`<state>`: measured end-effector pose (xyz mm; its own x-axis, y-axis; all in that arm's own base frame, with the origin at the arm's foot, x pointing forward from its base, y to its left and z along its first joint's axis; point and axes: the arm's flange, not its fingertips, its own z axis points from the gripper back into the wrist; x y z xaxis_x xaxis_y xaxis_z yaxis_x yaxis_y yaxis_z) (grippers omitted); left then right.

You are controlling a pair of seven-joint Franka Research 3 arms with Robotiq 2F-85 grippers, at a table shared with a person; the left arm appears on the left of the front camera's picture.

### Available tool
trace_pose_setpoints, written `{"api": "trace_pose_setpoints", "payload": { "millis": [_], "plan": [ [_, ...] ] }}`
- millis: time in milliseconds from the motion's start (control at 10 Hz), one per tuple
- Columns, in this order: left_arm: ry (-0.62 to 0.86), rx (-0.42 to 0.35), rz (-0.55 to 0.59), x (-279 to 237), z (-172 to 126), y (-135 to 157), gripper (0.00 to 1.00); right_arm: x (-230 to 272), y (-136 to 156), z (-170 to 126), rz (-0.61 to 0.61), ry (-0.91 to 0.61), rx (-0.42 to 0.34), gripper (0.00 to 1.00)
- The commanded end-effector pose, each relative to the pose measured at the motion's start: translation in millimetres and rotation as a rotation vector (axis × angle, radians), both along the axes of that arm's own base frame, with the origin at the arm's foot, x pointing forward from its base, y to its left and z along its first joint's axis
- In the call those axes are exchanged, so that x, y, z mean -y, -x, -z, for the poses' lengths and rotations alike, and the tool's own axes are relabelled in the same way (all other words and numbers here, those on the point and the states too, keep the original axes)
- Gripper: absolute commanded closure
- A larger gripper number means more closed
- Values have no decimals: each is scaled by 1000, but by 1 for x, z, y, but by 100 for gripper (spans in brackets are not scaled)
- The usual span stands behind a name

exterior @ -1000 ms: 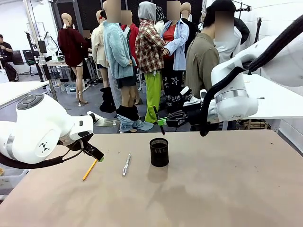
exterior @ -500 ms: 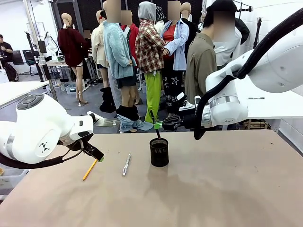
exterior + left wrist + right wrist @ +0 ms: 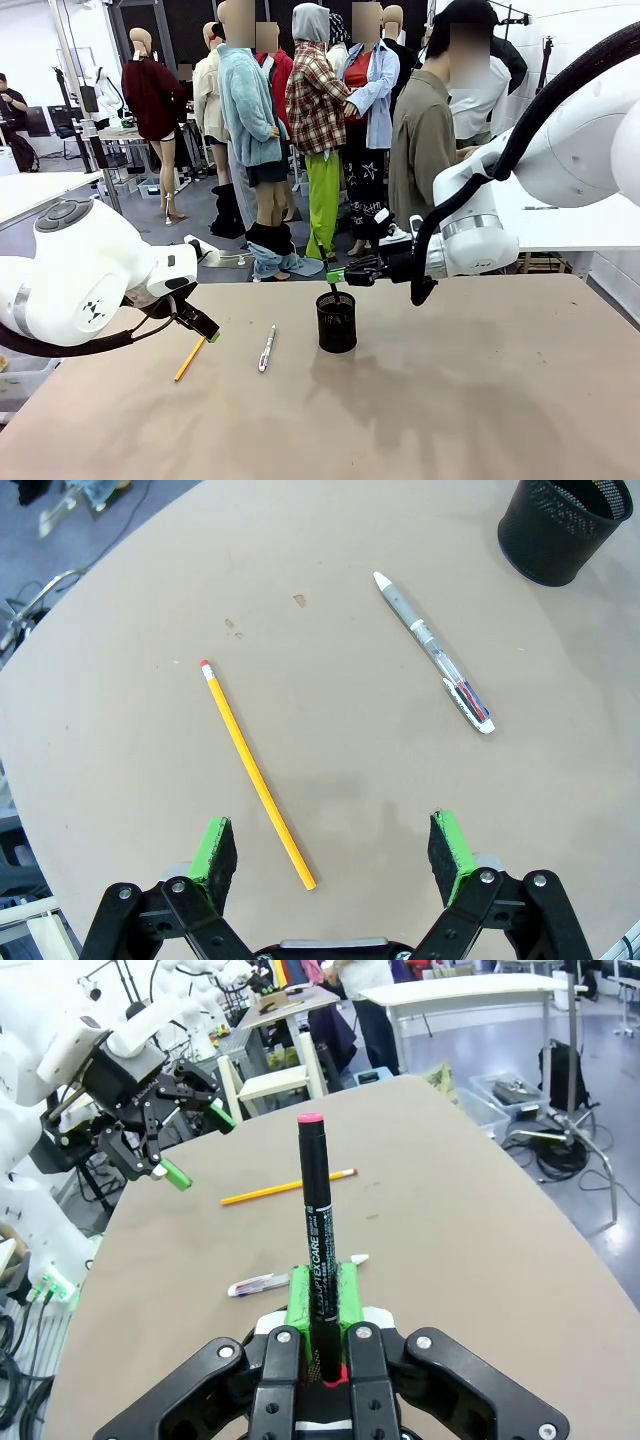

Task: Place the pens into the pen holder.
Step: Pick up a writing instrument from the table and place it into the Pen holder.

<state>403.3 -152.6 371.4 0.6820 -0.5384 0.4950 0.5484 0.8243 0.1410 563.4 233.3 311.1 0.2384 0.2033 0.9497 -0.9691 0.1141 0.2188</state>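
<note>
On the brown table (image 3: 450,400), a pencil (image 3: 255,780) and a silver pen (image 3: 435,655) lie left of the mesh cup (image 3: 336,322). The right gripper (image 3: 340,274) clamps a dark pen (image 3: 315,1200) above the cup. The left gripper (image 3: 332,845) gapes over the pencil. A white table (image 3: 590,215) stands behind.

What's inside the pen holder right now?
The dark pen, pinched in the right claw, dips its lower end into the mouth of the holder. The mesh wall hides the bottom, so anything else in there cannot be told.

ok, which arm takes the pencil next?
Left, probably. The left gripper hangs open just over the pencil, while the right gripper is busy, shut on a black pen above the cup.
</note>
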Motion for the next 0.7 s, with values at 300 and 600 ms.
{"api": "trace_pose_setpoints", "payload": {
  "millis": [300,600],
  "plan": [
    [2,0,-3,-2,0,0,0,14,16,-18,-42,30,5,1],
    [2,0,-3,-2,0,0,0,56,43,-60,165,143,8,0]
  ]
}}
